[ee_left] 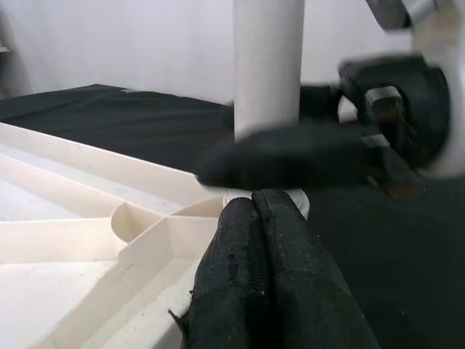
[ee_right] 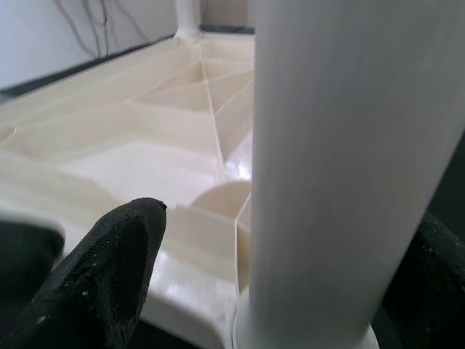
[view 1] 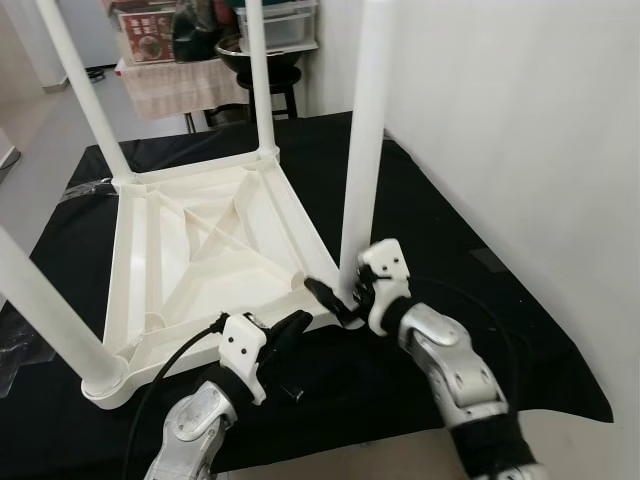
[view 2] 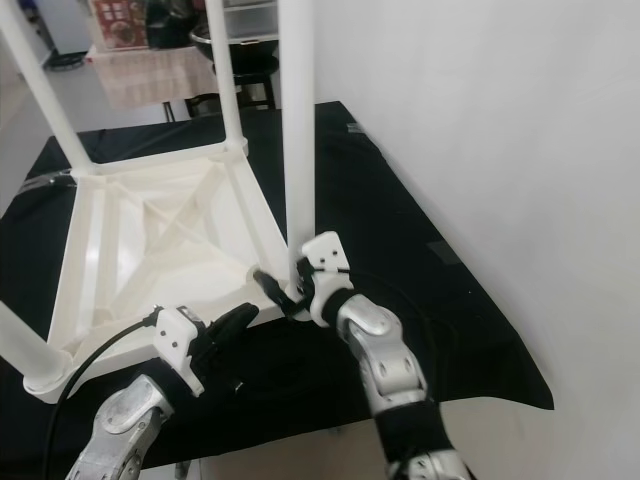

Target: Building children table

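White plastic children's table [view 1: 205, 240] lies upside down on the black cloth [view 1: 420, 200], four legs up. Right gripper [view 1: 340, 290]: jaws wide around the near-corner leg [view 1: 362, 150] at its socket. Left gripper [view 1: 290, 330]: jaws closed, empty, at the rim. Looks light, stiff, slick; grip low on the leg.

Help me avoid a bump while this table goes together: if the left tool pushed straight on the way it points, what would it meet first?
Probably the right tool's black finger, in front of the near white leg in its corner socket, just ahead of the left tool. The right tool already straddles that leg, so its black finger lies close across the path; depth is unclear.
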### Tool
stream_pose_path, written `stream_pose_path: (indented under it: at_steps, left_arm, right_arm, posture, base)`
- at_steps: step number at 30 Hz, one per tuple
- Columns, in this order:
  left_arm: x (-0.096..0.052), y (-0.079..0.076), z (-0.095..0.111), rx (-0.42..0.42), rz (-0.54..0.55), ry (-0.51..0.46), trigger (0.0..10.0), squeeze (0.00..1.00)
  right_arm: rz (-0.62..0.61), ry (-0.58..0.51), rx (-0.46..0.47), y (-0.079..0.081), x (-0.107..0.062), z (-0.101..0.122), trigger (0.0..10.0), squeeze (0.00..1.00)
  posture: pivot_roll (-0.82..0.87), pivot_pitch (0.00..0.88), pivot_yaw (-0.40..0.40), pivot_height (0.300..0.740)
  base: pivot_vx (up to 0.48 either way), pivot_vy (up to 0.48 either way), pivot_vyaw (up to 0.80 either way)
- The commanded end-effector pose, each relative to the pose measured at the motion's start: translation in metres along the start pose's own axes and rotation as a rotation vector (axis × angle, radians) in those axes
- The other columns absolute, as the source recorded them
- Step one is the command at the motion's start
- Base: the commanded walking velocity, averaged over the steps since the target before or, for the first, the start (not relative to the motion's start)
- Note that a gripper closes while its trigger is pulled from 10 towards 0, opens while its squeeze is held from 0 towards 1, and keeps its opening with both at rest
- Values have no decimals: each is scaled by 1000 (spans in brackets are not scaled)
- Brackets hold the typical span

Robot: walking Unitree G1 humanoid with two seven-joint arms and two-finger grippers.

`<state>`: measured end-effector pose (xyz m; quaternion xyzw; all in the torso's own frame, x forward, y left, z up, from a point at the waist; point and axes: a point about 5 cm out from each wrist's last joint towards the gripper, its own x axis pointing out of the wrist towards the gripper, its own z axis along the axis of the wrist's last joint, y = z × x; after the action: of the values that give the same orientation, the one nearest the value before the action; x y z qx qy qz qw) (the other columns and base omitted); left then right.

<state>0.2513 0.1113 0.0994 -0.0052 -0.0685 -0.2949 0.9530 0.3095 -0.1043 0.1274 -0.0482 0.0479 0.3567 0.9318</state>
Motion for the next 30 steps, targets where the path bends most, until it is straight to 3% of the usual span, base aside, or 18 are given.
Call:
stream_pose_path:
  at_steps: [1,6,7,11,15,21,26,30]
  left_arm:
    - [-4,6,-3,-18,36,14,10000,0]
    - [-11,21,1,-61,134,-8,10000,0]
    - [-22,39,2,-96,257,-12,10000,0]
    - [-34,52,5,-142,375,-2,10000,0]
    - [-42,50,7,-172,430,15,10000,0]
    - [-60,29,1,-227,445,101,10000,0]
    - [-66,19,-1,-218,438,142,10000,0]
    - [-71,19,0,-157,462,189,10000,0]
  right_arm:
    - [68,8,1,11,2,-4,10000,0]
    - [-12,33,11,-4,-12,-15,10000,0]
    - [-88,52,23,-15,-27,-23,10000,0]
    - [-155,75,32,-22,-44,-32,10000,0]
    - [-193,77,43,-26,-50,-34,10000,0]
    - [-269,87,51,-34,-54,-38,10000,0]
    - [-282,97,51,-34,-53,-41,10000,0]
    - [-298,105,57,-32,-45,-43,10000,0]
  posture:
    - [16,6,2,740]
    - [-8,7,6,740]
    - [-18,10,10,740]
    - [-19,11,14,740]
    - [-17,16,16,740]
    - [-8,24,9,740]
    - [12,35,-2,740]
    - [29,37,-6,740]
  base:
    - [0,0,0]
    - [0,0,0]
    - [0,0,0]
    - [0,0,0]
    - [0,0,0]
    - [0,0,0]
    - [0,0,0]
    - [0,0,0]
